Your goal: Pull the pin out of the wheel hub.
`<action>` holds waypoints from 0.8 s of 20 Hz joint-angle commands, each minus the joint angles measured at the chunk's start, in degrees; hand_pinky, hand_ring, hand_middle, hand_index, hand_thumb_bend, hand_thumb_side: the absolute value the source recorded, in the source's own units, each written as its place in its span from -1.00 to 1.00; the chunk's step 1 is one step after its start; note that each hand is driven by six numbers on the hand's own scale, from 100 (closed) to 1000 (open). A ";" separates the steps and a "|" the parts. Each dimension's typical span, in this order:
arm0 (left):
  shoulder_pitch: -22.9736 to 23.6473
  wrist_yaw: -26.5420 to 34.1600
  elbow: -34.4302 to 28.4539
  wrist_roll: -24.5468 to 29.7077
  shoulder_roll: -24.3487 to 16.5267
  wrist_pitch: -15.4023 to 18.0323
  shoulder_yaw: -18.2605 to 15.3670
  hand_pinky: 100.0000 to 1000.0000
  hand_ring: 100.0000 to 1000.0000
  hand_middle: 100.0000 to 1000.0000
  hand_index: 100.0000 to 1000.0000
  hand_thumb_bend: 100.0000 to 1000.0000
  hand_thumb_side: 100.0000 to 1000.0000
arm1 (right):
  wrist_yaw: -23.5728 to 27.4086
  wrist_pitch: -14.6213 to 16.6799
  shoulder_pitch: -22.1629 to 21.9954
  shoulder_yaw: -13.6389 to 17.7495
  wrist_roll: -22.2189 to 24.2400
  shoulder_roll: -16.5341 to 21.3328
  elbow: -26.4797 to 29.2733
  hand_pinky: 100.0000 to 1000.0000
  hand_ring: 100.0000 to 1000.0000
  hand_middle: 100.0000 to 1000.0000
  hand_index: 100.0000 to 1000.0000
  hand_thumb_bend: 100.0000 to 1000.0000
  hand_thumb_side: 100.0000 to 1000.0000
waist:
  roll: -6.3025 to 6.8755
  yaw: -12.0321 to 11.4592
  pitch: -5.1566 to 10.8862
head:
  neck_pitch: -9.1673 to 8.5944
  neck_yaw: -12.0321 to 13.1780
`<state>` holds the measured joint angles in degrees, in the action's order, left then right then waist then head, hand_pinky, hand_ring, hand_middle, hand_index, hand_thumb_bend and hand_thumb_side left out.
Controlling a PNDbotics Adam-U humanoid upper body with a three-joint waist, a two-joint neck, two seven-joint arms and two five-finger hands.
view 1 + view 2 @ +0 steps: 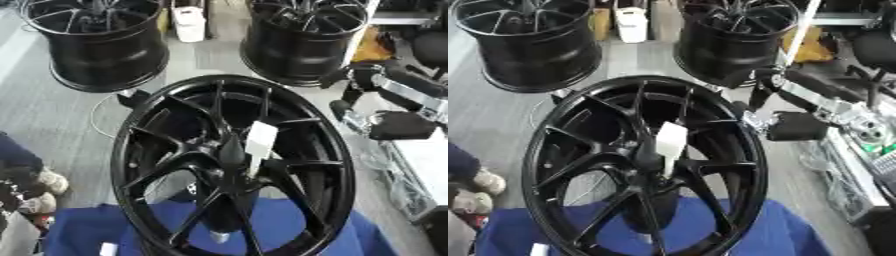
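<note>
**Pin Still Seated as Robot's Right Arm Nears Wheel**

Wheel hub point(229, 155) at centre frame: a glossy black multi-spoke wheel point(140, 135) stands tilted toward the camera, its lower rim resting on a blue cloth point(79, 225). A white tag or slip point(260, 141) hangs over the hub, just right of the middle. A pale, short piece shows low behind the spokes near the bottom rim, though it cannot be made out well enough to be sure what it is.

The robot's right hand point(796, 126) comes in from the right, just beside the wheel's outer rim at about mid-height. It appears as a dark block below silver joints, and whether its fingers are curled or straight cannot be told; it seems to hold nothing and is not seen touching the wheel. The left hand shows in neither view.

By these views the job looks barely begun: the hand has yet to reach the hub, and drawing the pin out remains.

Two more black wheels point(105, 45) point(302, 40) stand raised off the floor behind, with a white container point(188, 22) between them.
</note>
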<state>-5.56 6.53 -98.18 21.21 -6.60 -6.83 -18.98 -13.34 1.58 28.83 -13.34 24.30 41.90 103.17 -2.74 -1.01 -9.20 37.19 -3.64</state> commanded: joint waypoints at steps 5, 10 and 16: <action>-0.22 -0.29 -0.63 0.37 -1.30 0.11 0.23 0.39 0.20 0.12 0.30 -0.42 0.50 | -3.68 0.69 2.89 -2.66 3.38 -0.78 -0.98 0.14 0.05 0.56 0.78 -1.00 0.46 | 0.15 -0.02 0.97 | 0.24 -0.33; -0.19 -0.32 -0.63 0.46 -1.28 0.13 0.28 0.39 0.20 0.12 0.30 -0.42 0.50 | -5.83 1.84 4.26 -4.60 6.06 -1.46 -0.06 0.16 0.07 0.57 0.78 -1.00 0.28 | 0.17 -0.11 0.93 | 0.35 -0.46; -0.13 -0.37 -0.59 0.56 -1.25 0.15 0.34 0.39 0.20 0.12 0.30 -0.42 0.50 | -7.51 3.70 5.30 -6.09 10.45 -2.05 2.77 0.17 0.08 0.57 0.80 -1.00 0.12 | 0.20 -0.16 0.86 | 0.50 -0.58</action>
<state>-5.50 6.49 -98.17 21.55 -6.60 -6.74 -18.87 -20.36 4.98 33.13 -19.75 33.95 39.06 104.51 -2.65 -1.13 -9.19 37.67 -4.11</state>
